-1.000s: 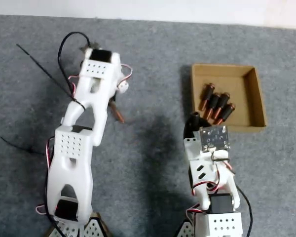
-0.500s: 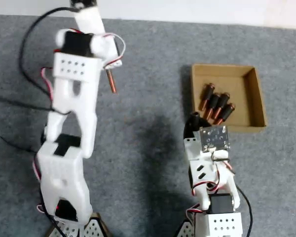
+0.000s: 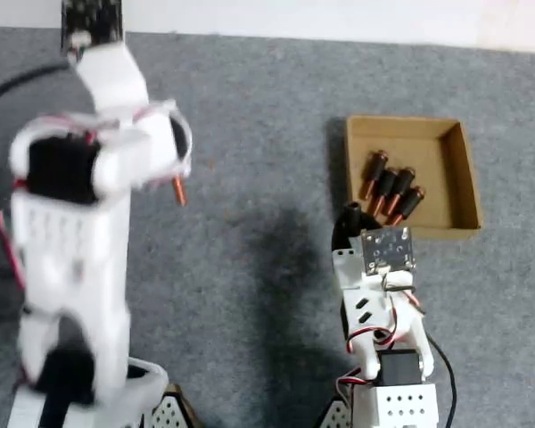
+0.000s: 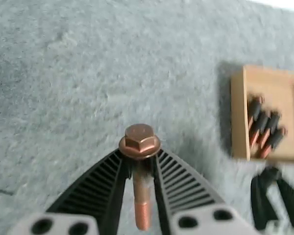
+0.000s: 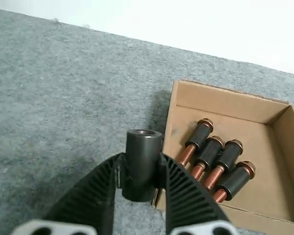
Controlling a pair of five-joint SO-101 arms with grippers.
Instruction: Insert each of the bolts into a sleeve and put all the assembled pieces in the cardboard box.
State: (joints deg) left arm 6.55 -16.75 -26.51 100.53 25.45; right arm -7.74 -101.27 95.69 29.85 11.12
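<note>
- Left gripper [image 4: 140,159]: pinched tight on a copper bolt [image 4: 139,143] just under its hex head, with the ribbed black fingers [image 4: 100,188] pressing the shaft from both sides.
- Head of the bolt out past the fingertips, threaded end pointing back toward the wrist.
- From the high view: the same bolt [image 3: 177,190] sticking out beside the left arm [image 3: 71,223], held off the grey mat [image 3: 267,294] and well apart from the cardboard box [image 3: 408,126].
- Left arm large in that view, close under the overhead camera.
- Right gripper [image 5: 142,166]: clamped on a black sleeve [image 5: 143,159], one finger against each side.
- Open bore of the sleeve facing away from the wrist, beyond the fingertips.
- From the high view: right gripper [image 3: 349,221] low over the mat, just beside the box corner nearest the arms, outside the wall.
- Cardboard box: open on top, sitting on the mat on the right arm's side.
- Inside the box: four assembled pieces [image 3: 390,192], each a copper bolt through a black sleeve.
- Lying side by side, touching or nearly so, all tilted the same way.
- Hex heads toward the far wall, threaded ends poking out toward the arms.
</note>
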